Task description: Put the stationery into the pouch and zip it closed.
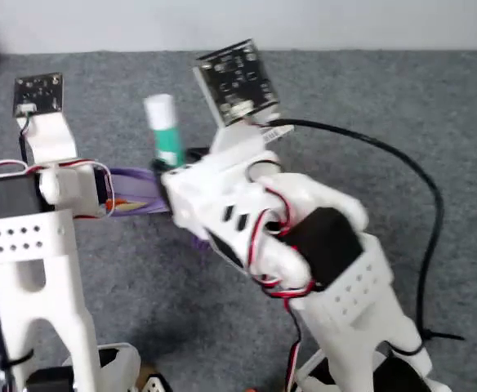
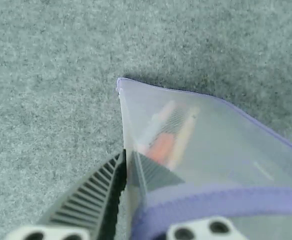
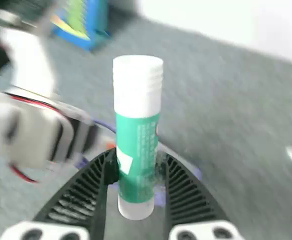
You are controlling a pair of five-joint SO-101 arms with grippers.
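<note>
A translucent pouch (image 2: pixel 201 150) with a purple zip edge is held up over the grey carpet, with an orange pen and a pale stick inside. My left gripper (image 2: pixel 131 190) is shut on the pouch's corner edge; in the high view the pouch (image 1: pixel 136 192) sticks out from the left arm (image 1: pixel 42 196) toward the middle. My right gripper (image 3: pixel 136 175) is shut on a green glue stick (image 3: pixel 136 135) with a white cap, held upright. From above, the glue stick (image 1: pixel 163 131) stands just beyond the right arm's wrist (image 1: pixel 222 196), above the pouch's far end.
Grey carpet covers the whole table. A black cable (image 1: pixel 402 171) loops off the right arm to the right. A blue box (image 3: pixel 83 20) stands far off in the right wrist view. The left arm's body (image 3: pixel 21 125) is close beside the glue stick.
</note>
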